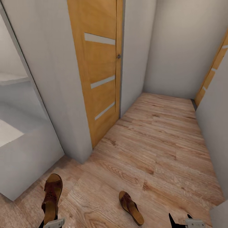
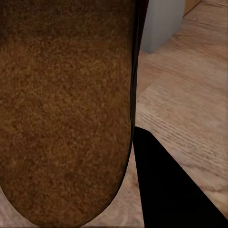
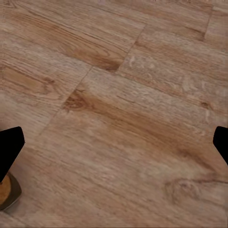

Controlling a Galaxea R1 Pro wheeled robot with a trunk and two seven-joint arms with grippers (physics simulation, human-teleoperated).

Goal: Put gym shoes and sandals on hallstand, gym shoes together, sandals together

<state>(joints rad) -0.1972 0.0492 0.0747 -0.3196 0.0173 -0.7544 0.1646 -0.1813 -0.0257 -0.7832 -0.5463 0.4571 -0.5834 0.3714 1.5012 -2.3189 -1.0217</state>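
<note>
One brown sandal [image 1: 52,194] with a tan footbed is held by its heel in my left gripper [image 1: 53,223], raised above the corridor floor [image 1: 158,139]. Its footbed [image 2: 61,109] lies right against the left wrist camera, beside one black finger [image 2: 166,190]. The other sandal [image 1: 130,207] lies flat on the planks between my arms; its heel [image 3: 7,190] shows in the right wrist view. My right gripper [image 1: 180,219] hovers open to that sandal's right, with bare floor between its fingertips [image 3: 9,147]. The hallstand [image 1: 31,158] stands at the left. The gym shoes are out of view.
An orange wooden door [image 1: 99,69] sits in the grey wall ahead, and a wall corner [image 1: 74,148] juts out beside the hallstand. A second orange door [image 1: 212,72] stands at the far right. The wood floor runs on to the far wall.
</note>
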